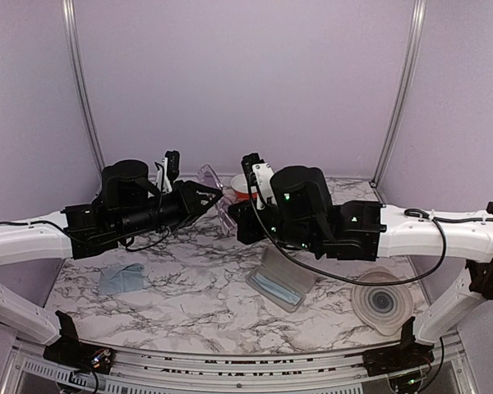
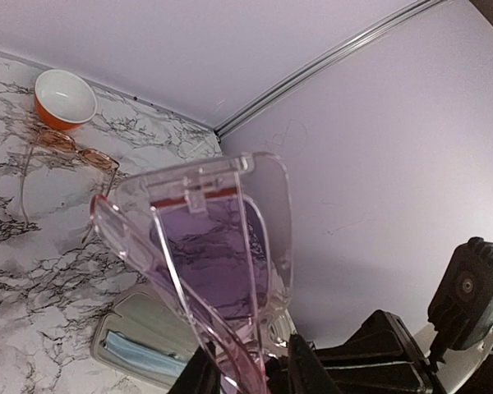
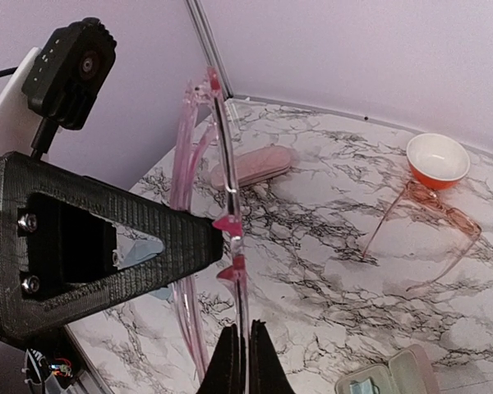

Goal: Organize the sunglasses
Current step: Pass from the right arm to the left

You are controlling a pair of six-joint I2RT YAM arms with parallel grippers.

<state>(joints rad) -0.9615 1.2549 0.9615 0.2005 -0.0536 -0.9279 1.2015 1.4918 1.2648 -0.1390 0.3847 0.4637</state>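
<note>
The sunglasses (image 2: 66, 152) with orange-brown lenses lie open on the marble table beside an orange bowl (image 2: 64, 98); the right wrist view shows this pair of sunglasses (image 3: 431, 226) too. My right gripper holds clear pink glasses (image 1: 212, 179) in the air over the table's middle. My left gripper (image 2: 246, 365) is closing on one end of the clear pink glasses. My right gripper (image 3: 246, 328) is shut on the thin frame of the glasses (image 3: 228, 205). The left gripper's black finger (image 3: 107, 246) sits close alongside.
A closed pink oblong case (image 3: 251, 167) lies at the back left. An open grey case (image 1: 281, 283) holding a blue cloth sits near the front. A loose light blue cloth (image 1: 119, 277) lies at front left, a round pale dish (image 1: 384, 304) at front right.
</note>
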